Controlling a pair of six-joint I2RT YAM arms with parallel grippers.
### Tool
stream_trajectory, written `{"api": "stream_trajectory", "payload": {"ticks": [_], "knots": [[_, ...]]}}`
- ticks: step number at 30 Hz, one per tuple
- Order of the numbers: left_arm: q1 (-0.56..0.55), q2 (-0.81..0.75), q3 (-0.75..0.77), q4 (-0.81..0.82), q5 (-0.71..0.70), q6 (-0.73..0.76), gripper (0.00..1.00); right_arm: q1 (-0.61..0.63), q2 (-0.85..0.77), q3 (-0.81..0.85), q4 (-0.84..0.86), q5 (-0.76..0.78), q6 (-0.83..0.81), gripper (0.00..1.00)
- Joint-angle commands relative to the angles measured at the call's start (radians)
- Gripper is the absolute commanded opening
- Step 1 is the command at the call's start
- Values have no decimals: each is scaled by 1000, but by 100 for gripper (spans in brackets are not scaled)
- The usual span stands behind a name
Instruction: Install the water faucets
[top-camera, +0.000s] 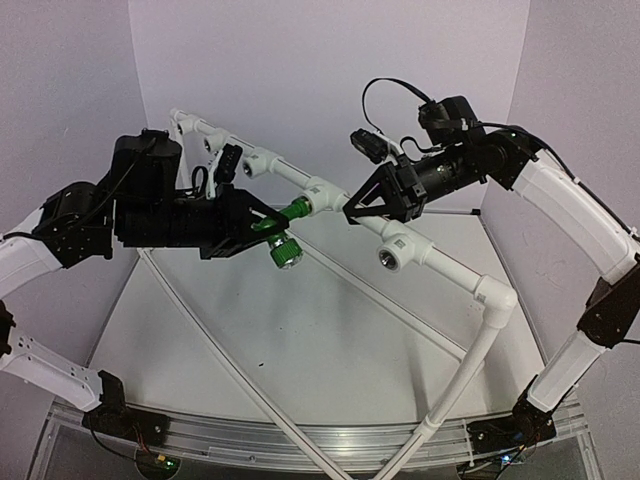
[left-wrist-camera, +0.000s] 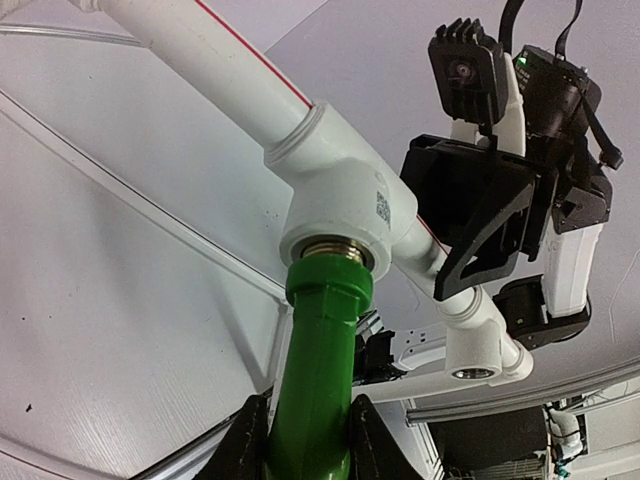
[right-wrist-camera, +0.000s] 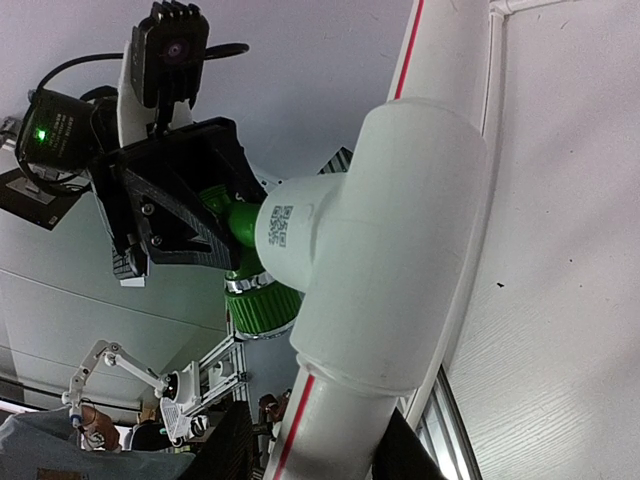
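The left tool (left-wrist-camera: 308, 420) is clenched on the green faucet (left-wrist-camera: 320, 340), 1 finger pressed to each side of its body. The faucet's front end meets the open mouth of a white tee (left-wrist-camera: 340, 190) on the long white pipe (left-wrist-camera: 200, 50). A brass-coloured collar (left-wrist-camera: 332, 250) shows at that mouth. How far the faucet's end sits inside cannot be seen, since the tee hides it.

In the left wrist view the lower part of the faucet is cut off by the bottom edge, and its knob does not show there. From above, the knob (top-camera: 284, 252) hangs below the green body with its silver ribbed end facing down, over the bench (top-camera: 300, 340).

The right tool (right-wrist-camera: 315, 450) straddles the pipe just beside the tee, on the side away from the left arm. Its 2 fingers (right-wrist-camera: 232, 455) are cropped by the bottom of the right wrist view. Whether they press the pipe or only flank it, I cannot tell. In that view the left tool blocks much of the faucet. Only a slice of green body and part of the knob show past it.

A second tee (top-camera: 395, 252) sits farther along the pipe, its dark mouth facing the near side.
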Motion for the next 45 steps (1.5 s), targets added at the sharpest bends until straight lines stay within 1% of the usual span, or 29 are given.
{"api": "stream_trajectory", "payload": {"ticks": [1, 7, 14, 19, 26, 33, 39, 43, 45], "knots": [[6, 42, 101, 35, -94, 135, 0, 60, -5, -7, 7, -54, -223, 0], [-13, 98, 191, -55, -147, 242, 0, 60, -3, -8, 7, -50, -218, 0], [-75, 124, 251, -99, -292, 332, 0, 60, 4, -7, 7, -42, -204, 0], [-142, 170, 315, -152, -432, 418, 0, 60, 14, -1, 7, -42, -197, 0], [-255, 250, 393, -197, -678, 590, 0, 60, 20, 6, 7, -40, -192, 0], [-358, 304, 404, -155, -920, 799, 0, 59, 20, 6, 7, -37, -191, 0], [-422, 370, 381, -65, -1132, 1038, 0, 59, 23, 5, 9, -31, -187, 0], [-431, 386, 359, -33, -1207, 1127, 1, 59, 27, 6, 9, -31, -186, 0], [-432, 370, 333, 6, -1228, 1165, 3, 59, 28, 6, 9, -31, -186, 0]]}}
